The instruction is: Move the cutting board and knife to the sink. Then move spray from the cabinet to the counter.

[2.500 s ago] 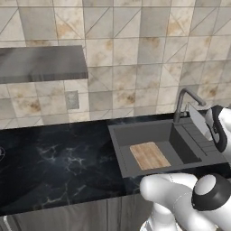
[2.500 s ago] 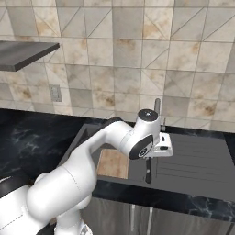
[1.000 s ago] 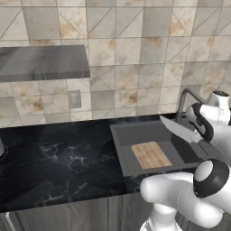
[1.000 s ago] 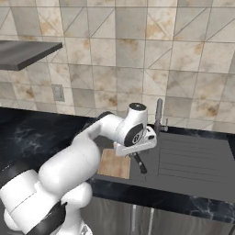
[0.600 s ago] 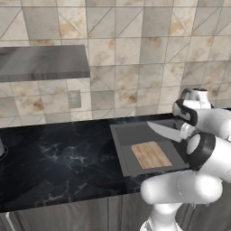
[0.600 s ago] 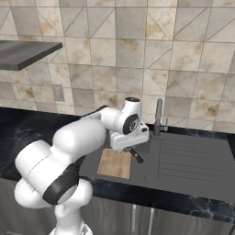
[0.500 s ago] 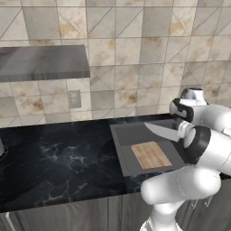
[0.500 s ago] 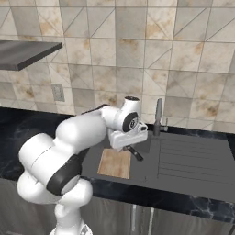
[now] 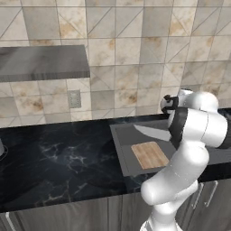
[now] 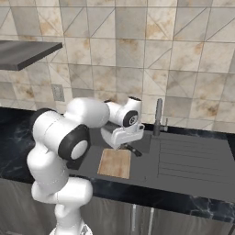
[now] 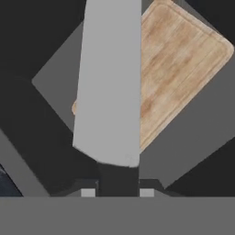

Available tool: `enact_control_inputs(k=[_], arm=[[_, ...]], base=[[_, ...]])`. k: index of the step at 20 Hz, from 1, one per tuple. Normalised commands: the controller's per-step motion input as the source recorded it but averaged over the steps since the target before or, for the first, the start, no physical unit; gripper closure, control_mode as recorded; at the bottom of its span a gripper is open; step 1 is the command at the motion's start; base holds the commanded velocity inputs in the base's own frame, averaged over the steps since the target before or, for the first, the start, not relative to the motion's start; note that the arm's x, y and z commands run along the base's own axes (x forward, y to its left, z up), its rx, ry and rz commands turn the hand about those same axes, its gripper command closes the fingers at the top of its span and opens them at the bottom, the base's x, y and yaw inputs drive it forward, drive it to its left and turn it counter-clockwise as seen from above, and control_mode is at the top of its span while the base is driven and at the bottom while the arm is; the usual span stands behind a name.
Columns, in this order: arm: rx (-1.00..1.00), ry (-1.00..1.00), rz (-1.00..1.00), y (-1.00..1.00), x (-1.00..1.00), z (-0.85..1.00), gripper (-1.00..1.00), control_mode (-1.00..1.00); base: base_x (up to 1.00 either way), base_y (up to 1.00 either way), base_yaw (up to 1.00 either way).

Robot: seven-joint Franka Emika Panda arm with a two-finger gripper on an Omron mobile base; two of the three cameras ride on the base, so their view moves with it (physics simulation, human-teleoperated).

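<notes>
The knife (image 11: pixel 110 82) is held by its dark handle in my gripper (image 11: pixel 117 192), which is shut on it. Its broad grey blade (image 9: pixel 151 131) hangs level above the sink (image 9: pixel 122 149) and partly over the cutting board (image 9: pixel 150 154). The light wooden board lies flat on the basin floor (image 11: pixel 193 137) and is also seen under my hand as the board (image 10: pixel 114 163). My gripper (image 10: pixel 124 142) hovers just above the board's far end, with the knife's handle (image 10: pixel 134 150) sticking out to the right. The spray is out of view.
The grey faucet (image 10: pixel 158 117) stands behind the basin, close to the right of my hand. A grey cabinet shelf (image 9: pixel 43 63) hangs on the tiled wall at upper left. Black counter (image 9: pixel 54 158) stretches left of the sink, and a ridged drainer (image 10: pixel 188 158) lies to its right.
My hand has swung left with the knife, from near the faucet to above the cutting board in the basin. The board has stayed put.
</notes>
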Motion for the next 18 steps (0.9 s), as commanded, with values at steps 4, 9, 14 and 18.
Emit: enact_control_inputs(k=[4, 9, 14, 18], arm=[[0.13, 0.02, 0.05, 0.21, 0.29, -0.36, 1.00, -1.00], [0.09, 0.01, 0.01, 0.17, 0.24, -0.40, 1.00, -1.00], [0.05, 0.00, 0.02, 0.12, 0.18, -0.43, 1.00, -1.00], [0.03, 0.00, 0.04, 0.12, 0.20, -0.41, 1.00, -1.00]], base=[[0.00, 0.00, 0.00], [0.00, 0.00, 0.00], [0.00, 0.00, 0.00], [0.00, 0.00, 0.00]])
